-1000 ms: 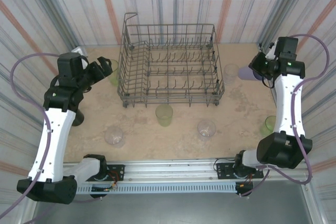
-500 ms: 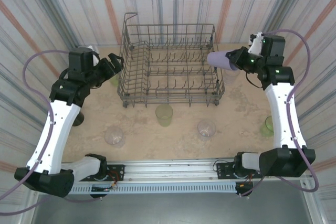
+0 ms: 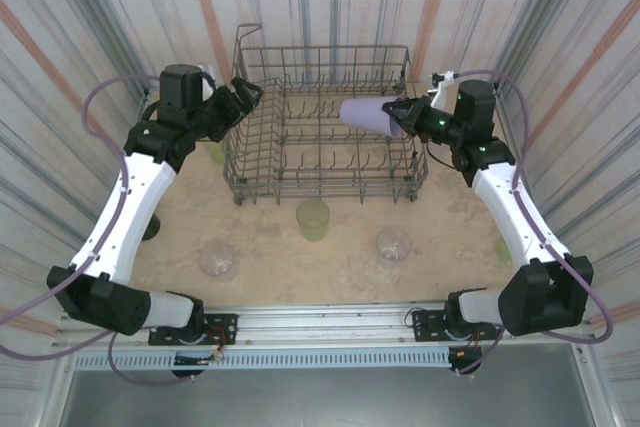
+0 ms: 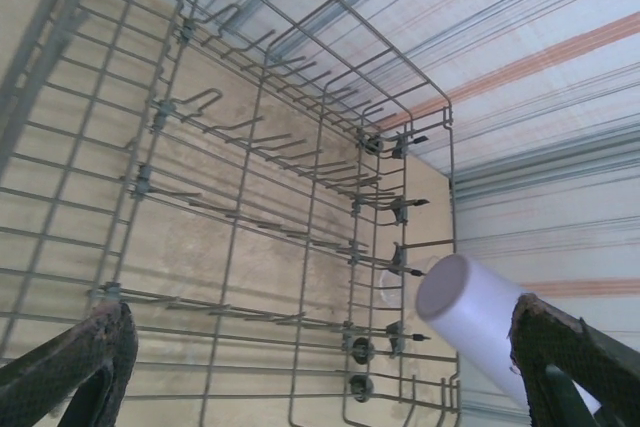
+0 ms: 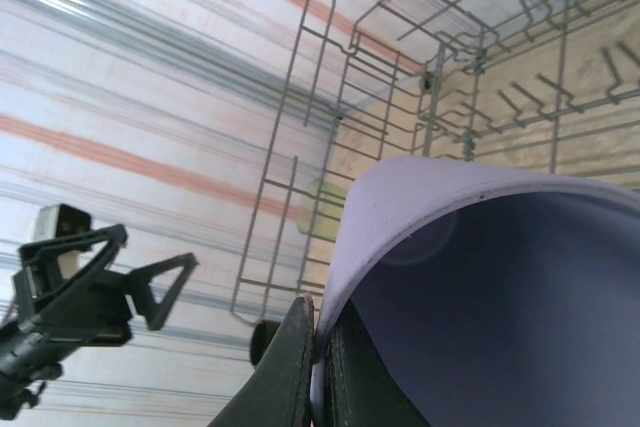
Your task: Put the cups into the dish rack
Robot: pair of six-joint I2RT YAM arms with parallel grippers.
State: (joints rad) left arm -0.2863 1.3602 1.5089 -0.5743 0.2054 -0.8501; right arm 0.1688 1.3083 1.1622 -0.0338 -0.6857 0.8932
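The lavender cup [image 3: 364,114] hangs on its side above the right half of the dish rack [image 3: 330,183], in the upper middle of the top view. Its closed base points left and its mouth faces the right gripper [image 3: 398,117]. That gripper is pinched tight on the cup's rim; the right wrist view shows one finger [image 5: 292,367] outside the wall and the other inside, at the lower left of the frame. The rack stands at the upper centre of the table [image 3: 450,217]. At the rack's upper left corner, beside its raised loop, the left gripper [image 3: 243,97] hovers with its jaws spread wide and nothing between them. In the left wrist view its fingers sit in the two lower corners. A yellow-green cup [image 3: 313,218] stands just below the rack's near wall. Two clear cups [image 3: 218,259] stand lower still, one at lower left and one [image 3: 394,245] at lower centre right.
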